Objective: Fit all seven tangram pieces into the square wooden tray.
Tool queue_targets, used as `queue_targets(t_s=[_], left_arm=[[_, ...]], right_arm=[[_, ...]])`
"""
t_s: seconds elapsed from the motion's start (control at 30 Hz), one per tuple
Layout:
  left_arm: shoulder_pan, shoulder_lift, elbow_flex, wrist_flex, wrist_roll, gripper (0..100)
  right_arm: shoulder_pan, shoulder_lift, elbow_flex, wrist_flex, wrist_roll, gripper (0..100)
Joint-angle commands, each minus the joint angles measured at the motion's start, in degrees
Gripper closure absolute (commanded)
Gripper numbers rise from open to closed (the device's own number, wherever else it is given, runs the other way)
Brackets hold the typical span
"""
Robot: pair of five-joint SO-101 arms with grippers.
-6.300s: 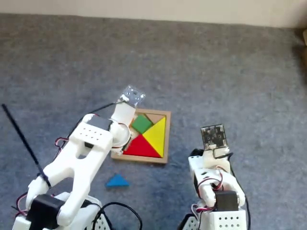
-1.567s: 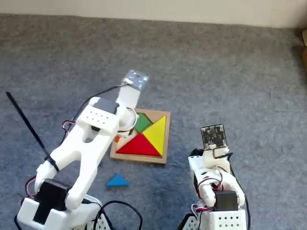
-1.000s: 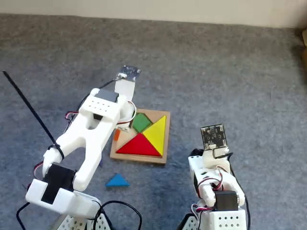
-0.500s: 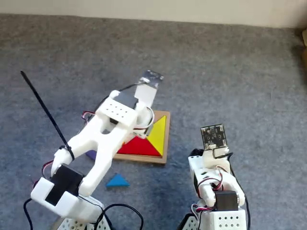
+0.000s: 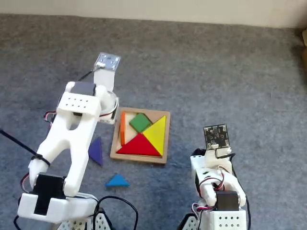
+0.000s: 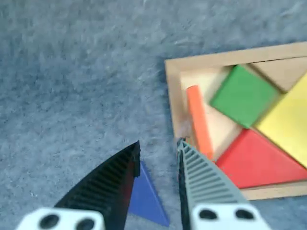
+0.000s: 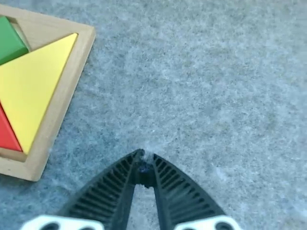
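Observation:
The square wooden tray (image 5: 139, 158) holds a green square (image 5: 141, 122), a yellow triangle (image 5: 157, 134) and a red triangle (image 5: 139, 146). An orange piece (image 5: 123, 128) stands on edge along the tray's left wall. A dark blue triangle (image 5: 96, 151) and a light blue triangle (image 5: 117, 180) lie on the carpet left of and below the tray. My left gripper (image 6: 158, 145) is open and empty, hovering just outside the tray's left rim (image 6: 171, 100), between the orange piece (image 6: 199, 120) and the dark blue triangle (image 6: 144, 201). My right gripper (image 7: 142, 154) is shut over carpet right of the tray (image 7: 57, 115).
Grey carpet covers the whole surface, with wide room above and right of the tray. The left arm (image 5: 72, 139) stretches along the tray's left side. The right arm (image 5: 216, 177) sits folded near the front edge. Bare wood (image 5: 156, 118) shows in the tray's upper corner.
The left arm swung off the tray to its left side. The orange piece, earlier at the tray's left rim, now stands inside it. The dark blue triangle is uncovered. The right arm stayed still.

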Motion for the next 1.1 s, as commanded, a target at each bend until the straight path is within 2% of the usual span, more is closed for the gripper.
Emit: queue_targets(t_s=[0.0,0.23,0.47,0.63,0.87,0.97,1.07], left_arm=[[-1.6,-2.6,3.6,-5.6,-1.0,86],[4.1,-2.5,9.2,-10.9,-1.0,86],[9.4,6.0,5.1,-11.6,-0.7,86],[9.3,10.9,-1.5,-8.1,-0.6,86],[9.4,8.7,-9.3,1.5,-0.6,86],[9.4,6.0,-10.6,2.5,-0.6,86],[9.4,5.5,-10.4,0.0,-0.6,86]], right_arm=[[0.7,-1.1,5.8,-0.1,-0.1,99.5],[0.7,-1.1,5.8,-0.1,-0.1,99.5],[0.7,-1.1,5.8,-0.1,-0.1,99.5],[0.7,-1.1,5.8,-0.1,-0.1,99.5],[0.7,-1.1,5.8,-0.1,-0.1,99.5],[0.7,-1.1,5.8,-0.1,-0.1,99.5],[0.7,-1.1,5.8,-0.1,-0.1,99.5]])
